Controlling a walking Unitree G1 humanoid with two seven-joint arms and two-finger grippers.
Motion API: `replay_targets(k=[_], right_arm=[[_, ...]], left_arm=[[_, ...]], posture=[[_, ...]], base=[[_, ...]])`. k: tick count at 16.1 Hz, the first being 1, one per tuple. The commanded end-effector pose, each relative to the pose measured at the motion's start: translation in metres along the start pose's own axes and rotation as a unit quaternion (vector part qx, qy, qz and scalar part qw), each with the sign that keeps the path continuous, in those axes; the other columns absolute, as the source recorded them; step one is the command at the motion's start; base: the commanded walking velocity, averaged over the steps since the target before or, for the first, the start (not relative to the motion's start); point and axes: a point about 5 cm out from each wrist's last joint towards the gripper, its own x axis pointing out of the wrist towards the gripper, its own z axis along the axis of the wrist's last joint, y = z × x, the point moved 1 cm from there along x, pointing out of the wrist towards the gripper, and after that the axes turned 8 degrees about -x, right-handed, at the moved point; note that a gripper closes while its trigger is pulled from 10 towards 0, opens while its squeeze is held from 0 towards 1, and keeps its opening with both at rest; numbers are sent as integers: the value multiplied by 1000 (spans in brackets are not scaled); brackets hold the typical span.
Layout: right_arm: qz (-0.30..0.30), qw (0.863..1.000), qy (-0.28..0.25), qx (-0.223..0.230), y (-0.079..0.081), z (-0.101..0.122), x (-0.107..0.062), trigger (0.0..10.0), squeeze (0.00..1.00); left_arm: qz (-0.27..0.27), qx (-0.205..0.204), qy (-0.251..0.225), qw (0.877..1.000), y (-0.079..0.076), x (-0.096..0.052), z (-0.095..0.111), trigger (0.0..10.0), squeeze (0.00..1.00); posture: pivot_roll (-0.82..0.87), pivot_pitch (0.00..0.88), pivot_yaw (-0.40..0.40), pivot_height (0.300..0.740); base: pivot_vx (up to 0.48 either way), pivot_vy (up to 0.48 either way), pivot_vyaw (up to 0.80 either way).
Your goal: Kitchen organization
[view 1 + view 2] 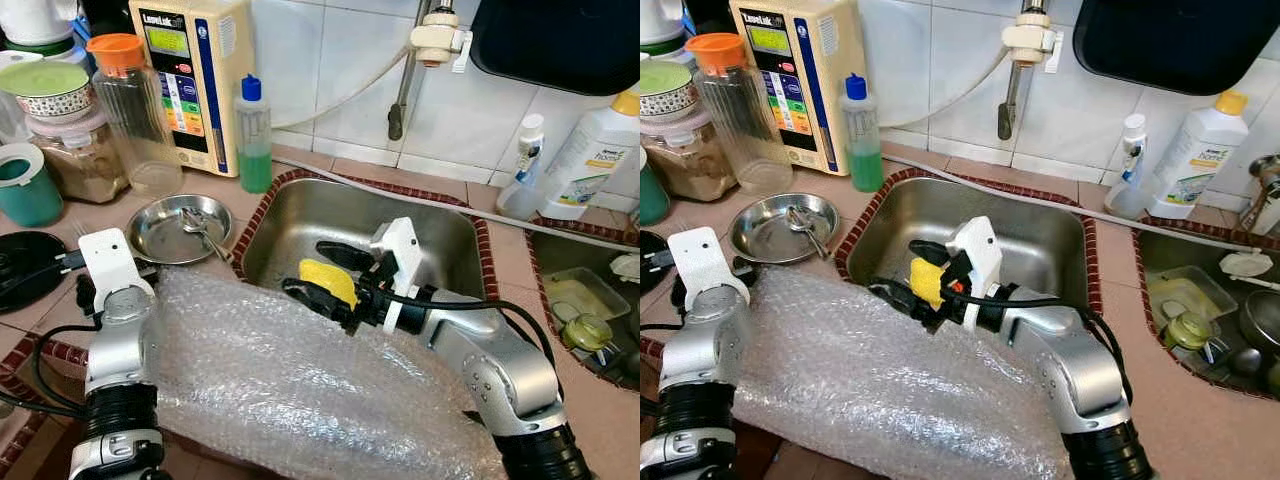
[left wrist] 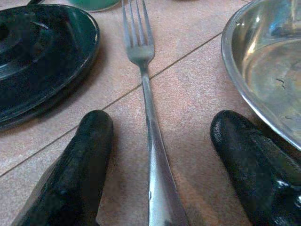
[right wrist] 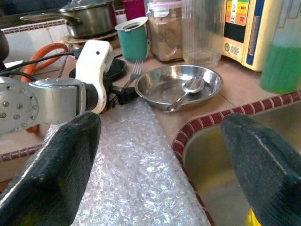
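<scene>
Left gripper (image 2: 155, 141) low over the counter (image 2: 188, 80), jaws spread, fork (image 2: 148, 117) lying flat between the fingers, apart from both, tines pointing away; steel dish (image 2: 268, 80) just outside one finger, black lid (image 2: 37, 56) outside the other. Right gripper (image 1: 325, 275) at the sink (image 1: 440, 225) edge above bubble wrap (image 1: 260, 380), jaws spread; yellow piece (image 1: 328, 278) in the sink below; spoon (image 3: 186, 92) rests in the dish.

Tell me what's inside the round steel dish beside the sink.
A metal spoon lies in the shallow round steel dish, bowl toward the middle. The steel under the spoon is hidden.
</scene>
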Motion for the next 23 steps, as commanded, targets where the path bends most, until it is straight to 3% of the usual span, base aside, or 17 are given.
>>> replay_targets(k=[1,9,11,17,23], right_arm=[[2,1000,-4,-5,0,5,-1,10000,0],[70,998,2,5,13,5,-7,10000,0],[76,997,4,6,14,5,-8,10000,0],[81,997,11,4,14,4,-9,10000,0],[82,997,12,2,13,3,-8,10000,0]], left_arm=[[9,7,52,999,4,-1,-21,0,0],[24,14,74,997,11,-2,-31,0,0],[49,34,72,996,17,-2,-33,0,0],[100,40,58,992,32,-2,-30,0,0],[65,23,52,996,26,-5,-31,0,0]], posture=[[110,0,-39,740],[109,0,-41,740],[109,0,-41,740],[115,0,-45,740],[117,0,-43,740]], base=[[0,0,0],[0,0,0],[0,0,0],[0,0,0],[0,0,0]])
